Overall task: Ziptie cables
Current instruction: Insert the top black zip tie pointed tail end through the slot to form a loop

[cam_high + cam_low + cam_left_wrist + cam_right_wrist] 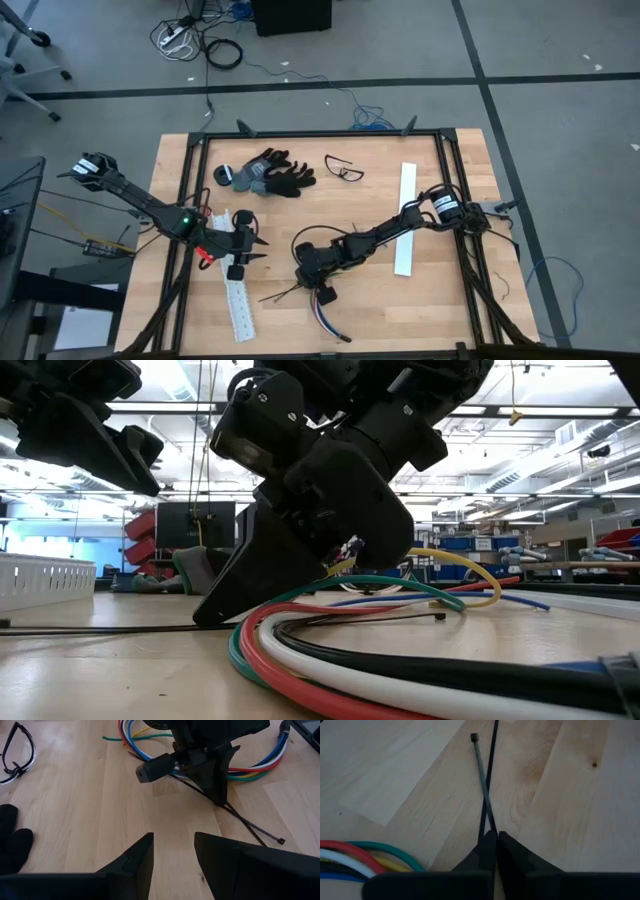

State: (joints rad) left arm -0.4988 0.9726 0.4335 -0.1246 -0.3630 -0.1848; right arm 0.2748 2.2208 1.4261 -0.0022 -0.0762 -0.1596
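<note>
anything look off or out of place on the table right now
Nothing damaged or spilled. The cables lie loose and splayed, not yet tied. The right hand is shut on a black zip tie flat on the wood beside them. The left hand hovers open nearby.

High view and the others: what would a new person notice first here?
The eye falls first on the right gripper, low at the table's front middle, its fingers shut on a black ziptie that crosses a second one on the wood. Right beside it lie the cables, a curved coloured bundle. The left gripper hangs open just left of them, facing the right gripper; black gloves and glasses lie at the back.
</note>
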